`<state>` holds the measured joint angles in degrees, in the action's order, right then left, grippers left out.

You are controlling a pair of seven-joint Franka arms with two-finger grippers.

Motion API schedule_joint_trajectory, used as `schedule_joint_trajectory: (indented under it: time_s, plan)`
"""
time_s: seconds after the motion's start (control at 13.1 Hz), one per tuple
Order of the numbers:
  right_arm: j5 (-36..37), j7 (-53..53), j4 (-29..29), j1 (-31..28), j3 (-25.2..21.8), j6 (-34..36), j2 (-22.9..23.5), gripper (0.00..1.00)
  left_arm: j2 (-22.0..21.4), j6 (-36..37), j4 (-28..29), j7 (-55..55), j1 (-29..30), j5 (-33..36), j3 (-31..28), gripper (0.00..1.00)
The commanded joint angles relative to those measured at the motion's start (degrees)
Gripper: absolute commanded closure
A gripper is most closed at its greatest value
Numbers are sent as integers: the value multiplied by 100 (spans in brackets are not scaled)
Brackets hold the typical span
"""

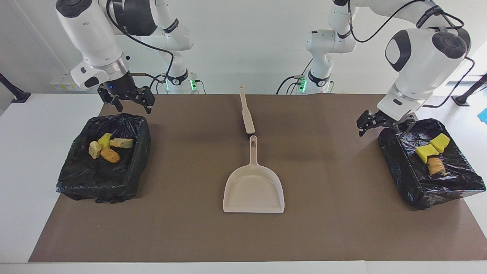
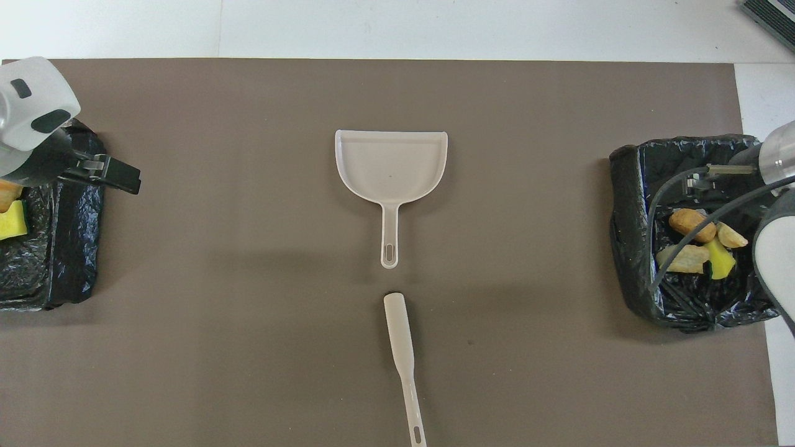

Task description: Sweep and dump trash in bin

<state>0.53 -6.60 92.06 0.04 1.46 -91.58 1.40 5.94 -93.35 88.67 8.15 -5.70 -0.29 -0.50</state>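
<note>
1. Trash sat in two black-bagged bins, none loose on the brown mat (image 1: 327, 228).
2. Bin at the right arm's end (image 1: 76, 175) held four pieces (image 1: 108, 148): one yellow-green sponge chunk and tan-orange bread-like lumps.
3. Bin at the left arm's end (image 1: 403, 182) held three pieces (image 1: 432, 152). Overhead cropped this bin at the frame edge and showed only a yellow chunk and a tan bit; facing view showed all three.
4. Dustpan (image 1: 254, 188) lay empty mid-mat, handle toward the robots. Brush (image 1: 247, 114) lay just beside the handle tip, nearer the robots.
5. Right gripper (image 1: 127, 99) hung over its bin's rim, fingers spread, nothing held. Overhead mostly hid it behind the arm and cable.
6. Left gripper (image 1: 382, 123) hung over its bin's rim, fingers apart, nothing held.
</note>
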Motion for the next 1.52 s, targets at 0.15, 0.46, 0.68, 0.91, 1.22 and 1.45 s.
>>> schedule_joint_trajectory:
  time_s: [0.15,0.46,0.68,0.91,1.22,1.45]
  plan:
    - [-9,115,-3,-57,21,44,-8,0,-523,291,309,319,297,-59,32,0]
    - [0,115,-3,-57,21,44,-8,0,-936,187,940,214,236,-50,41,0]
    - [0,115,-3,-57,29,44,-8,0,-937,-25,942,-162,210,-76,41,0]
    - [0,106,-3,-57,29,44,-8,0,-946,-43,907,-314,192,-76,85,0]
    - [0,115,-3,-57,29,44,-8,0,-910,-52,854,-279,192,-85,85,0]
    - [0,106,-3,-57,29,44,-8,0,-902,-34,837,-252,201,-120,85,0]
